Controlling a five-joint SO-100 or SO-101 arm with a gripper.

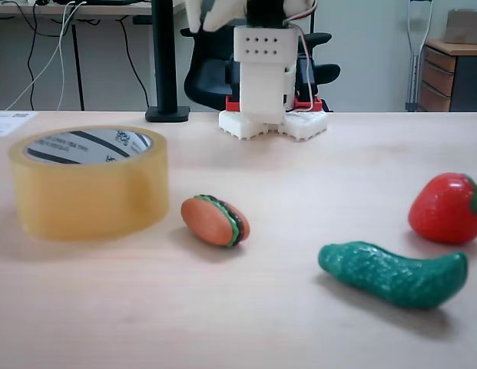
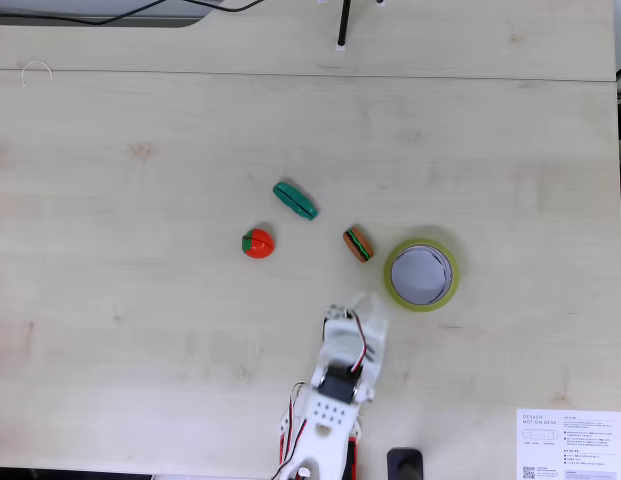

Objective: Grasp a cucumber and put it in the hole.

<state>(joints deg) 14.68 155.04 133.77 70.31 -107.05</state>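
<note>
- We see the cucumber [image 2: 295, 200] lying flat, its long axis running upper-left to lower-right in the top-down fixed view, apart from the hole [image 2: 421, 274].
- We cannot tell the gripper's [image 2: 352, 305] finger state.

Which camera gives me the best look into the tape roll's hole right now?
The fixed view from above: the hole appears as a full open circle with nothing inside the tape roll. The low fixed view across the table sees the roll side-on, showing just a shallow sliver of the hole.
</note>
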